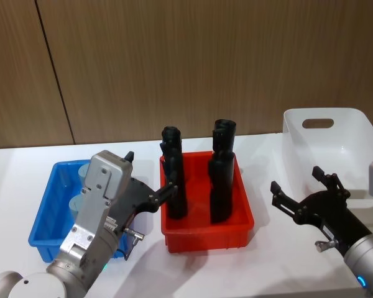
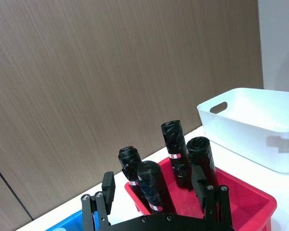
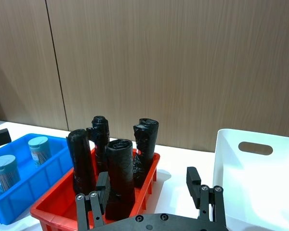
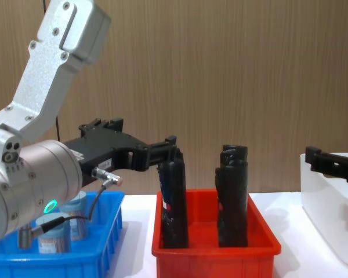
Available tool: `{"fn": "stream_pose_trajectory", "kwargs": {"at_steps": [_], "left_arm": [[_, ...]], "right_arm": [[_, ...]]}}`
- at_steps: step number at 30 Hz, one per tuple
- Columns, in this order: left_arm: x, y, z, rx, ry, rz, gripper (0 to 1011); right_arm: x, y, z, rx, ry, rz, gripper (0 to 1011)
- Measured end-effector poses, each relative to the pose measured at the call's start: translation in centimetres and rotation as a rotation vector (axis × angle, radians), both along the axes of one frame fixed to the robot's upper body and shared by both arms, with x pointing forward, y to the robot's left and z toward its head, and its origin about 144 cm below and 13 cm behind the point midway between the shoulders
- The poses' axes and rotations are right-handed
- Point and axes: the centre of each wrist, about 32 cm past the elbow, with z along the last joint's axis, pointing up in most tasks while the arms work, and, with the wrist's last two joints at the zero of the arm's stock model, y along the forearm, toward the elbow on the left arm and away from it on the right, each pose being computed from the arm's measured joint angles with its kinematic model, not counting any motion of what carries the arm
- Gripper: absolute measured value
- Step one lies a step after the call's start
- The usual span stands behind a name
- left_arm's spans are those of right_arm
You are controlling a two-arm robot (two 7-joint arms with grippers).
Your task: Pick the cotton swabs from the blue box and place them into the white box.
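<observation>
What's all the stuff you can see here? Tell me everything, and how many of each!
clear plastic cotton swab tubs: two seen, pale blue lids, standing in the blue box.
shallow blue plastic box: one, bright blue, on the table at the robot's left.
shallow red plastic bin: one, red, in the middle of the table.
tall black rolls: four, black, standing upright in the red bin.
white plastic box with a handle slot: one, white, on the table at the robot's right.
table: one, white, under all the boxes.
wood-panel wall: one, brown, behind the table.
left gripper: one, black, open, raised between the blue box and the red bin.
right gripper: one, black, open, raised beside the white box.
</observation>
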Motion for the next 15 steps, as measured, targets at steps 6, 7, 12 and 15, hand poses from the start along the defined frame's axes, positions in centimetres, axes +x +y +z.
{"fn": "stream_pose_trajectory", "kwargs": {"at_steps": [6,7,12,15], "left_arm": [[0.0,0.0,0.0,0.0,0.0,0.0,1004],[0.0,0.0,0.0,0.0,0.0,0.0,1004],[0.0,0.0,0.0,0.0,0.0,0.0,1004],[0.0,0.0,0.0,0.0,0.0,0.0,1004]], "right_arm": [[0.0,0.0,0.0,0.0,0.0,0.0,1002],[0.0,0.0,0.0,0.0,0.0,0.0,1002],[0.0,0.0,0.0,0.0,0.0,0.0,1002],[0.0,0.0,0.0,0.0,0.0,0.0,1002]]}}
